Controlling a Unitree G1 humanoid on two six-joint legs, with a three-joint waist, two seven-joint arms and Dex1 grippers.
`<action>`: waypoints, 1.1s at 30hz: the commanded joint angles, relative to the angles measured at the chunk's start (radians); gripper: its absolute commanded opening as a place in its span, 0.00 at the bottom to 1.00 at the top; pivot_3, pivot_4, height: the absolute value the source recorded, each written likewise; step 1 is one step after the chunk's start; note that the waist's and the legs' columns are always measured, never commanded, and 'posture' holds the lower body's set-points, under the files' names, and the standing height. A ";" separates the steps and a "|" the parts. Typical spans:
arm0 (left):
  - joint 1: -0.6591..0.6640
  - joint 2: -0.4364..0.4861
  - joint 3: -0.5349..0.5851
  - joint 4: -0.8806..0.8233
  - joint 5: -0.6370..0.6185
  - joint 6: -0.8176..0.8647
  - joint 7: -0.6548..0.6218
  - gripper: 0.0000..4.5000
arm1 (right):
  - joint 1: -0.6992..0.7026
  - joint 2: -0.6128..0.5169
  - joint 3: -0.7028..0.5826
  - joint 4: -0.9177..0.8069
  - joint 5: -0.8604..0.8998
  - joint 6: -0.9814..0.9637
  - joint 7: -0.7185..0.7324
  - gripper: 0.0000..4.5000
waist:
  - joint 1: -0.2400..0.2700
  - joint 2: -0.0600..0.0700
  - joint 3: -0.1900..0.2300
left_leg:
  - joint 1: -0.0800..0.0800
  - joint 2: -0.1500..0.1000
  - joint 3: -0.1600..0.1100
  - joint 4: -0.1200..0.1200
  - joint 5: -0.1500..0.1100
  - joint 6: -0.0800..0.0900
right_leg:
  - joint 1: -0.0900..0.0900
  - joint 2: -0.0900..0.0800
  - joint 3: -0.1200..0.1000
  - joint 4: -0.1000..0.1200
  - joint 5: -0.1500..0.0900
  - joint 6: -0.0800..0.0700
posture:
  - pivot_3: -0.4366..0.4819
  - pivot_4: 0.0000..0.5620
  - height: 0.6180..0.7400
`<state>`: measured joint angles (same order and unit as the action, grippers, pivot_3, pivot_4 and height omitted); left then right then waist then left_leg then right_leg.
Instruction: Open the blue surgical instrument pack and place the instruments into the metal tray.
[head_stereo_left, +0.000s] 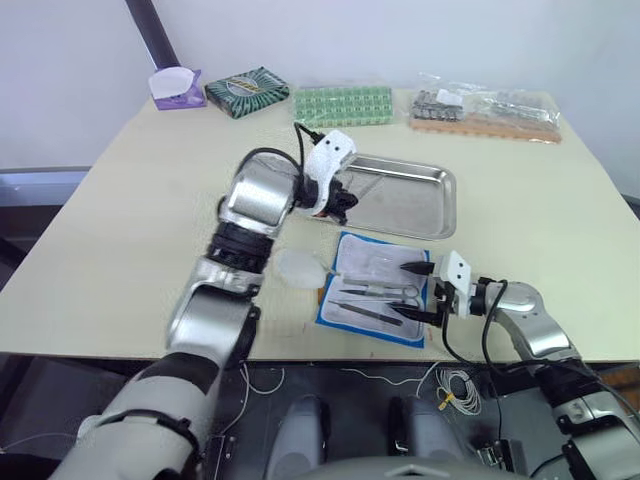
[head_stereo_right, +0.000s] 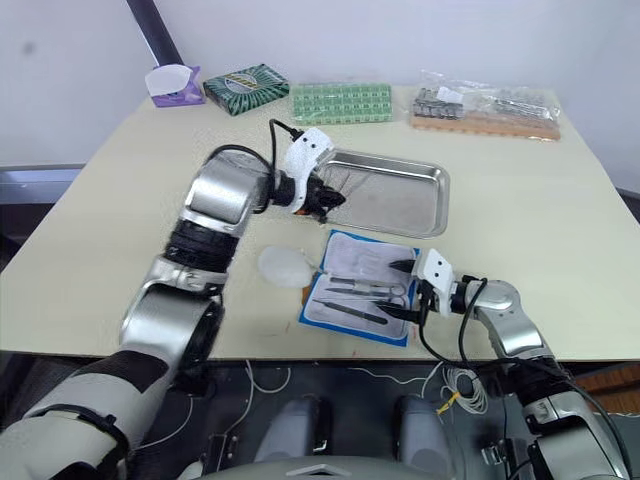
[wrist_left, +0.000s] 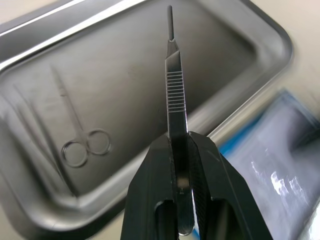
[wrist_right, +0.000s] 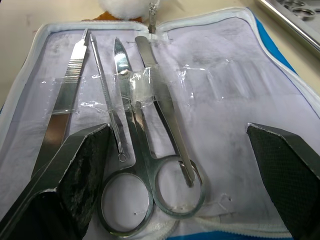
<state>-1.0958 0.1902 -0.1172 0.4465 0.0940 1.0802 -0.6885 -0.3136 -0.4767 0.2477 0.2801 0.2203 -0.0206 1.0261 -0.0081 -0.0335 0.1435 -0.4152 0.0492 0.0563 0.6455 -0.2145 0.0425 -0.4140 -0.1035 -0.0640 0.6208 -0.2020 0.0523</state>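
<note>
1. So, our blue surgical instrument pack (head_stereo_left: 378, 288) already lies unfolded on the tabletop (head_stereo_left: 120, 250), whitish lining up, so we judge the opening step done.
2. Our left gripper (wrist_left: 181, 150) has its jaws closed on a flat, ridged scalpel handle (wrist_left: 175, 85), which sticks straight out ahead of the jaws and over the metal tray (wrist_left: 260, 35).
3. Beyond those jaws, on the tray floor, one pair of ring-handled scissors (wrist_left: 82, 142) already rests, so at least one of the instruments is delivered; a second thin tool may lie next to it, but we cannot tell it from a reflection.
4. Our right gripper (wrist_right: 175, 165) has its jaws spread wide and empty, poised at the right edge of the pack.
5. Between those open jaws the remaining instruments (wrist_right: 130, 125) are still tucked under clear straps:
   - another scalpel handle by one jaw,
   - a thin probe (wrist_right: 106, 95) next to them,
   - scissors (wrist_right: 132, 165) in the middle,
   - a slim flat tool (wrist_right: 162, 110) crossing the scissors' ring.
6. We judge the task partly done: the held handle has yet to be released into the tray, and four tools are left in the pack.
7. The tray sits just past the pack's far edge, so each remaining carry is short.
</note>
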 joint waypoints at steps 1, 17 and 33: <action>-0.071 -0.060 0.068 0.106 -0.017 -0.091 0.166 0.01 | 0.061 -0.041 0.082 0.142 -0.138 0.104 -0.020 1.00 | -0.001 0.001 0.000 | 0.000 -0.001 0.000 0.000 0.000 0.000 | 0.000 0.000 0.000 0.000 0.000 0.000 | 0.48 0.27 1.00; -0.201 -0.167 0.171 0.566 -0.086 -0.401 0.441 0.01 | 0.065 -0.063 0.079 0.117 -0.129 0.122 -0.013 1.00 | 0.002 0.000 0.001 | 0.000 -0.005 -0.005 0.000 0.000 0.000 | 0.003 -0.002 -0.005 0.000 0.000 0.000 | 0.48 0.27 1.00; -0.224 -0.159 0.197 0.723 -0.097 -0.484 0.541 0.01 | 0.067 -0.063 0.079 0.113 -0.127 0.128 -0.015 1.00 | 0.002 0.000 0.001 | -0.001 -0.007 -0.006 0.000 0.000 0.000 | 0.003 -0.003 -0.006 0.000 0.000 0.001 | 0.48 0.27 1.00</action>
<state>-1.2793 0.0323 0.0702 1.1734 0.0077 0.6221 -0.1514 -0.3233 -0.4974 0.2569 0.2667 0.2204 0.0009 1.0409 -0.0059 -0.0340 0.1447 -0.4161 0.0424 0.0500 0.6453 -0.2145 0.0420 -0.4107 -0.1066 -0.0705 0.6209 -0.2015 0.0530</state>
